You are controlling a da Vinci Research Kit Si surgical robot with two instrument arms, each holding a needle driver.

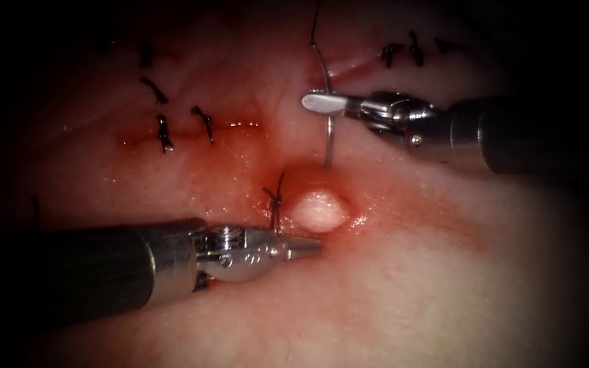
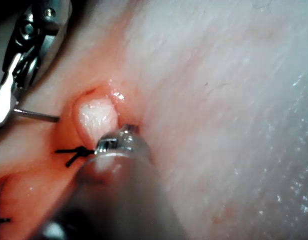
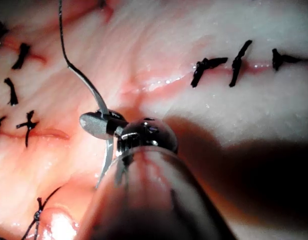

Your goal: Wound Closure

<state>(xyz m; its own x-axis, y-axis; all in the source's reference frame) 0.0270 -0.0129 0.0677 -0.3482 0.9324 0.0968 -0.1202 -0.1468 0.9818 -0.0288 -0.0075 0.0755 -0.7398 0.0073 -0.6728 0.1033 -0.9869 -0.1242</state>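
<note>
Steel needle [image 1: 328,129]: your right tool [image 1: 322,102] has its jaws closed across it partway along the curve; the lower end meets the tissue [image 1: 444,272] just above the pale bulge [image 1: 318,210], though you cannot tell whether the point has entered.
Handling: thin, stiff and slick, so it would likely swivel in a loose grip; hold it on the body, away from the point.
Thread [image 1: 315,31]: dark, limp, light, trailing up from the needle's upper end.
Left tool [image 1: 308,247]: jaws together at the bulge's lower left; whether they pinch tissue you cannot tell.
Tissue: soft, wet with red fluid [image 1: 240,126], probably tears easily.
Knots [image 1: 165,133]: tied stitches upper left and upper right; one knot [image 1: 275,200] beside the bulge.
Containers: none.
</note>
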